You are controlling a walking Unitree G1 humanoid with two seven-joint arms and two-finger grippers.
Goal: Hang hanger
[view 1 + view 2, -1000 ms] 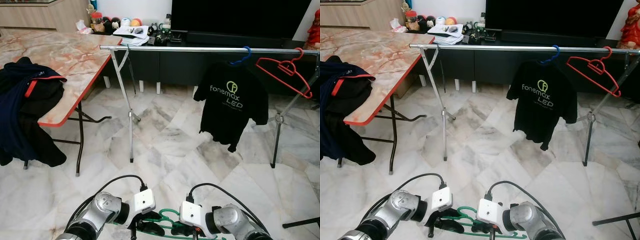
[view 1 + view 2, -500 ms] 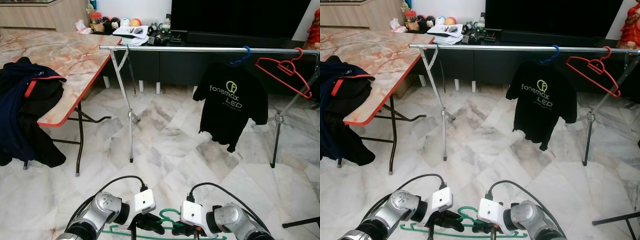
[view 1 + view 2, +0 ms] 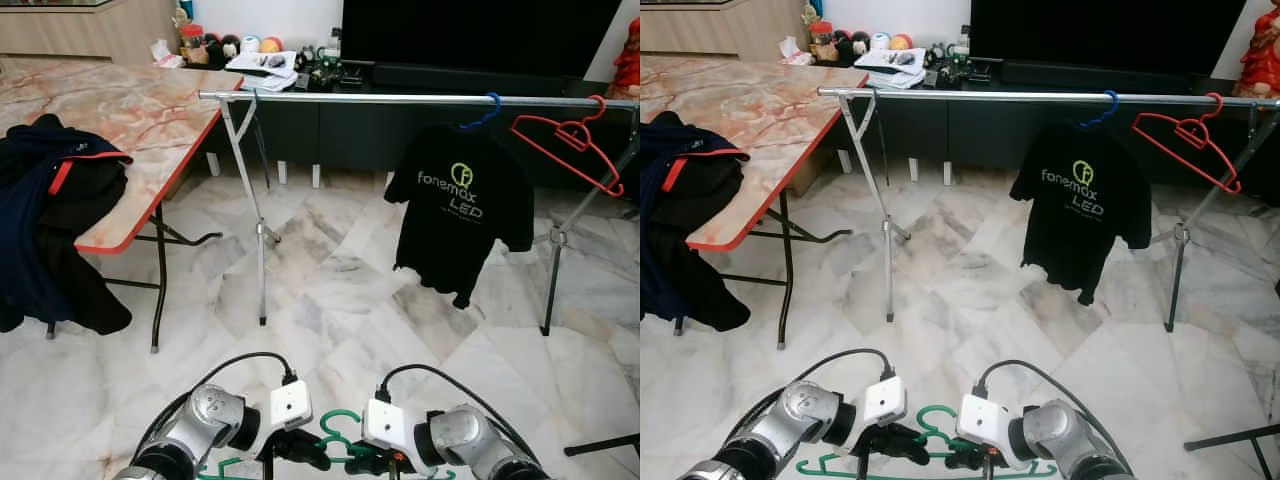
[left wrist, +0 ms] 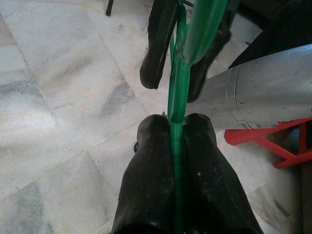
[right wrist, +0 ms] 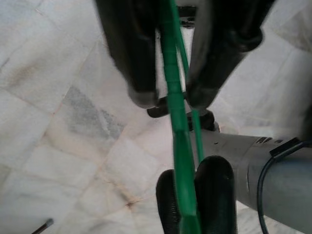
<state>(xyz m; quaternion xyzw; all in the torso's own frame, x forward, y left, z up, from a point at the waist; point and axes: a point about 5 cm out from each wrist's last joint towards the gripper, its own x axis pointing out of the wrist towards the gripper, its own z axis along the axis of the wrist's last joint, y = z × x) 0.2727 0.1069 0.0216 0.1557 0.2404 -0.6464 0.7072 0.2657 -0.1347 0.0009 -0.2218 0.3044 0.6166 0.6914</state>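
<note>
— Holding what, and where?

— Green hanger (image 3: 338, 432), low in front of me, well above the marble floor (image 3: 330, 300). Hook points up between my two wrists. Both hands on it.

— Grip on the left?

— Left hand (image 4: 176, 127) is closed tight on the green bar; in the left wrist view the two black fingers (image 4: 148, 185) press it from either side, no gap showing. Left hand also at (image 3: 300, 450) from the head camera.

— And the right?

— Right hand (image 5: 168, 100) has its fingers (image 5: 131, 58) either side of the same green wire, nearly together; the wire runs between them. Looks pinched, though the view is blurred. From above it sits at (image 3: 365, 462), just beside the left hand.

— Rail?

— Silver rail (image 3: 400, 99) runs across ahead, well apart from the hanger, on crossed metal legs (image 3: 255, 200). A blue hanger (image 3: 483, 112) on it carries a black T-shirt (image 3: 462, 210) with green lettering. Near the rail's right end a red hanger (image 3: 568, 140) hangs bare, tilted.

— Anything else?

— Desk (image 3: 120, 110) with marbled top and red edge to my left; dark clothes (image 3: 50, 220) draped over its near corner. Dark TV unit (image 3: 430, 80) behind the rail, small clutter (image 3: 260, 55) on its left part. Black cables (image 3: 240, 365) loop off both wrists.
</note>
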